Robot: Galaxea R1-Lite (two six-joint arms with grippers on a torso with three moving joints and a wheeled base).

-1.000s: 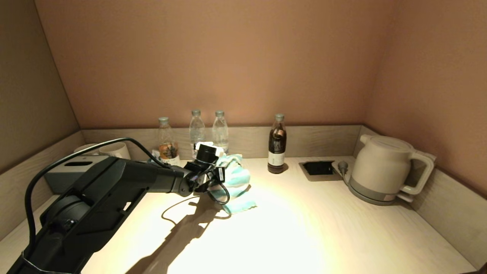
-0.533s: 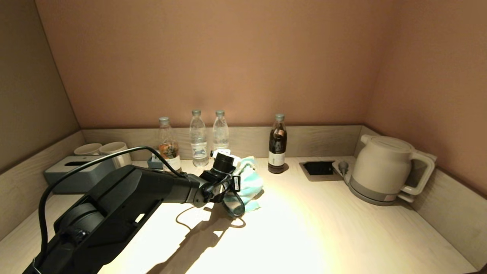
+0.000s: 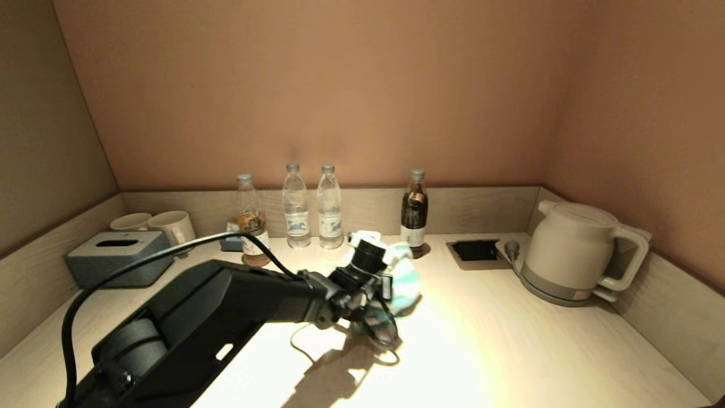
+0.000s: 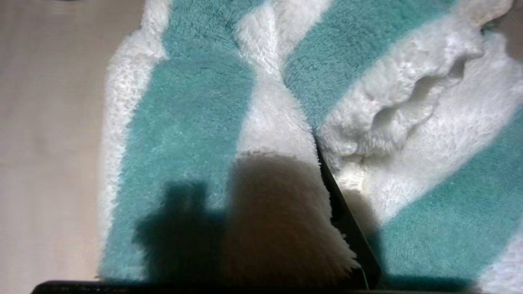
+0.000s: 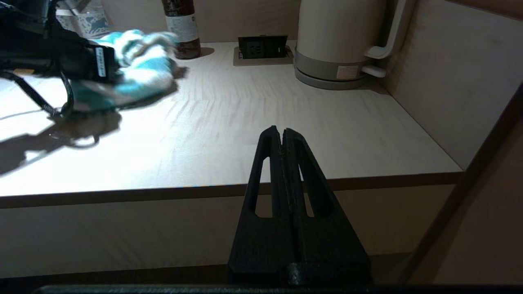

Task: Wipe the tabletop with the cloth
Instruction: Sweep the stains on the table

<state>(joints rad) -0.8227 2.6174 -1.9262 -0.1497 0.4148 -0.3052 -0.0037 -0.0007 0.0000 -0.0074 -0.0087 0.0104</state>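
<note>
Teal-and-white cloth (image 3: 403,279) bunched on the tabletop (image 3: 510,340) toward the back edge, just before the dark bottle (image 3: 414,211), pinched in the left gripper (image 3: 391,289). Socket recess (image 3: 474,250) and kettle (image 3: 572,252) toward the back right corner. Right gripper (image 5: 282,132) parked off the front edge, fingers pressed together.

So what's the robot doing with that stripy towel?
It's wiping the tabletop. The left pincer holds the cloth bunched up against the wood, near the middle and just in front of the dark bottle. Over the last second it has slid the cloth to the right, toward the kettle. The right pincer is shut and parked off the front edge, holding nothing.
</note>
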